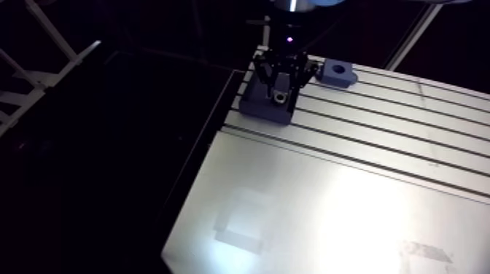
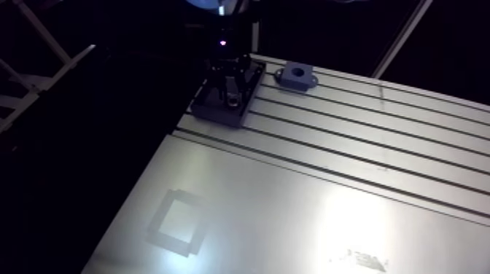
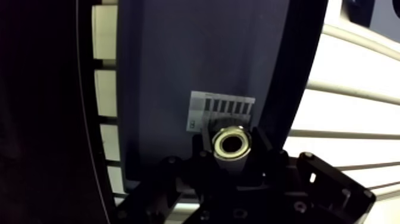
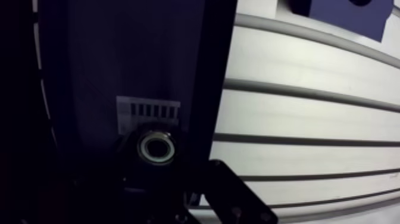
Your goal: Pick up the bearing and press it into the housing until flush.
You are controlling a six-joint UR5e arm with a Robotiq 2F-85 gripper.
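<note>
One small silver metal ring bearing (image 3: 217, 145), dark bore turned straight up at the wrist camera, so axis upright and in line with the gripper's reach; round in outline, hence no long side to speak of. Clamped between the two black fingers (image 3: 271, 158) of the single black Robotiq gripper (image 3: 231, 156), pressed from both sides, jaws drawn close with only the ring between them. Held low over the floor of one dark blue-grey rectangular tray (image 3: 166, 71), inside its raised walls; touching the floor or just clear of it, impossible to tell. Just ahead of the bearing, flat on the tray floor, one pale grey rectangular label (image 3: 221, 111), printed with a row of short dark bars and a small mark at one corner; any writing too small to read. Beneath the tray, one slotted aluminium table (image 1: 408, 124), with several long parallel slots, the tray set at the table's edge with its long sides crossing them. Farther along the same table, one blue-grey block-shaped housing (image 1: 337, 71), with one round hole opening upward in its top and a low flat foot at either side; near the tray but apart from it, untouched by the gripper.
</note>
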